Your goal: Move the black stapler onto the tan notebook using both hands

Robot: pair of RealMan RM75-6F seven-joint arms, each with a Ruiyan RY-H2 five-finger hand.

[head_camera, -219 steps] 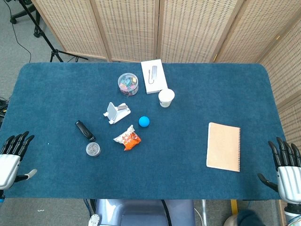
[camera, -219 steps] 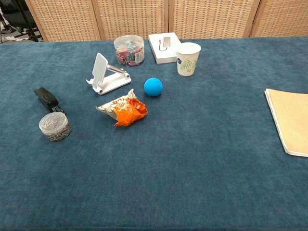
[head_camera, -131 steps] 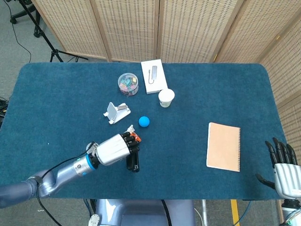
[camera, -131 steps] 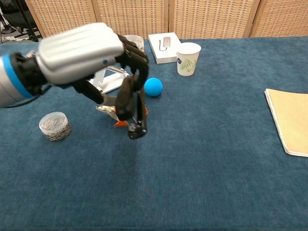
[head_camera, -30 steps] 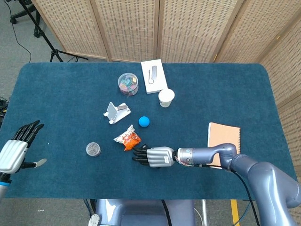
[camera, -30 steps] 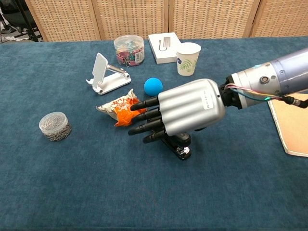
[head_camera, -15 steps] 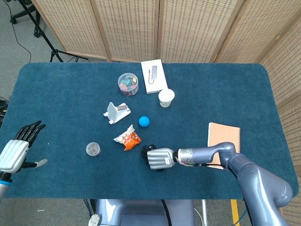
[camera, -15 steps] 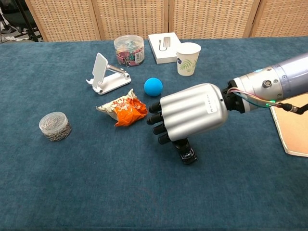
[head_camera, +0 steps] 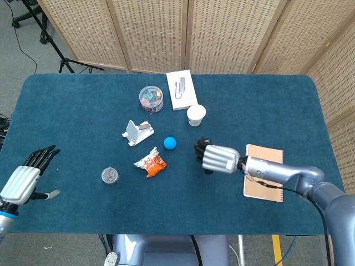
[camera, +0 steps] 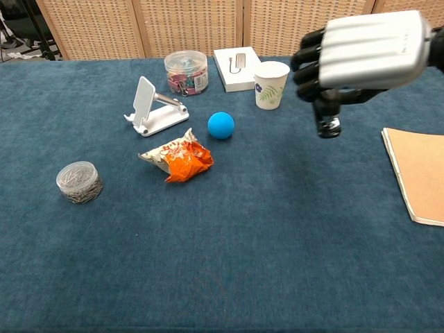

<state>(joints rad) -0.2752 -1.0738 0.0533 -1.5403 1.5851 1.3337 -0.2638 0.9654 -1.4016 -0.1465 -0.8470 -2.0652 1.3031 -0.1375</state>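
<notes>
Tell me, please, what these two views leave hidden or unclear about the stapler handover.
- Black stapler: only its lower end shows under the right hand in the chest view; the head view hides it behind the right hand.
- Tan notebook: cut off by the chest view's right edge.
- Left hand: head view only, at the frame's edge; outside the chest view.

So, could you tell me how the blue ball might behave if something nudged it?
The blue ball would probably roll readily: it looks round and smooth and sits free on the flat table. The nearby snack wrapper or paper cup might stop it. It seems light.
</notes>
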